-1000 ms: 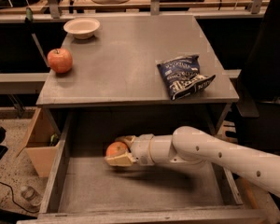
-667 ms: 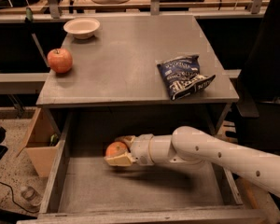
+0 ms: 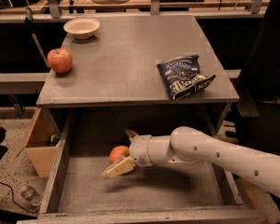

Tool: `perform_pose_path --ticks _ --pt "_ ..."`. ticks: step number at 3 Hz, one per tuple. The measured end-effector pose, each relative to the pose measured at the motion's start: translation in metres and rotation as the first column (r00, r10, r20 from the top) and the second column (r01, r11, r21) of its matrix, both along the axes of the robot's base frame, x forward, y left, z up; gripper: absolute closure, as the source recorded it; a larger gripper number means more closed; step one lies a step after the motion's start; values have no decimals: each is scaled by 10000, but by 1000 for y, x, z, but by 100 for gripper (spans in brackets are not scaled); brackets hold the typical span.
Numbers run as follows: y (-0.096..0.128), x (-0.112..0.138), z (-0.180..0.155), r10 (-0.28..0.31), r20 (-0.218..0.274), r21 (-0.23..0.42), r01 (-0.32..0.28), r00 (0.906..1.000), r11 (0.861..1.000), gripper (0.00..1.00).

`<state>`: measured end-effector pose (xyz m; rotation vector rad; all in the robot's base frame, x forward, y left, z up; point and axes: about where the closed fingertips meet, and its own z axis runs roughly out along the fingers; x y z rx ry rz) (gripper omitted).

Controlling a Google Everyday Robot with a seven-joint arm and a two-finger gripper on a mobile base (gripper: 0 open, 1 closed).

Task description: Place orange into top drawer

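The orange [image 3: 116,152] lies on the flat gray bottom of the pulled-out top drawer [image 3: 56,181], left of its middle. My gripper [image 3: 116,154] reaches in from the right on a white arm. It is open, with its fingers spread around the orange. The cream lower finger [image 3: 119,168] is in front of the fruit, and the upper finger [image 3: 130,135] is behind it. The orange's right side is hidden by the gripper.
On the tabletop [image 3: 126,73] above the drawer are a red apple [image 3: 59,60] at the left edge, a white bowl [image 3: 81,27] at the back left and a dark blue chip bag [image 3: 183,76] at the right. A cardboard box [image 3: 39,146] stands left of the drawer.
The fingers have spread apart from the orange. The lower finger dropped toward the drawer front. The orange has moved slightly down and to the right in the picture.
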<state>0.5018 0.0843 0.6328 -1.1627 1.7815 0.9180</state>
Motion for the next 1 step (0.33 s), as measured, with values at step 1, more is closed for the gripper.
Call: perform_pose_path --ticks 1 --pt "0 0 0 1 0 0 -1 10000 10000 0"
